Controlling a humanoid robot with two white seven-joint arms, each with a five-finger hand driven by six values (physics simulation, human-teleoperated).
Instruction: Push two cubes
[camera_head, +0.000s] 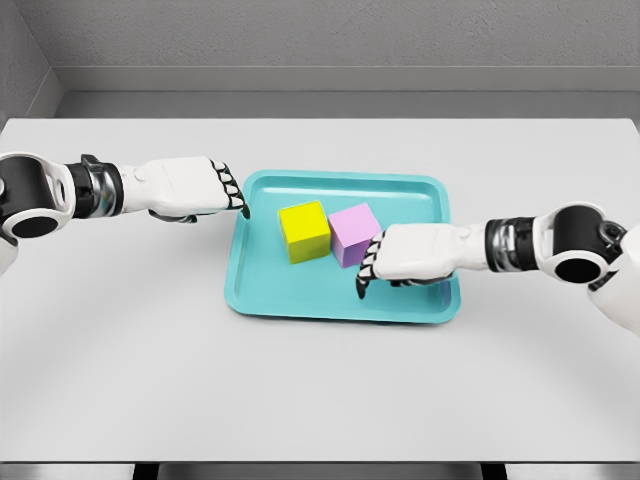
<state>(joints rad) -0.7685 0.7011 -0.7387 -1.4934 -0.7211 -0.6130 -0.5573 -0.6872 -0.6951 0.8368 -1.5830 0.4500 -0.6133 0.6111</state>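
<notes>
— Where are the cubes?

— Middle of the frame, both on the teal tray (262, 290): the yellow cube (304, 231) on the left, the purple cube (353, 233) just beside it, seemingly touching.

— And the hands?

— The right hand (405, 255) reaches in from the right, fingers curled down, gripping nothing, its knuckles against the purple cube's right side. I'd say it's set like a fist, to shove rather than grasp. The left hand (195, 188) hovers at the tray's upper-left edge, fingers likewise curled, empty, apart from the yellow cube.

— Anything in the way?

— Only the tray's raised rim, which might stop a sliding cube. The grey table (320, 400) carries nothing else.
</notes>
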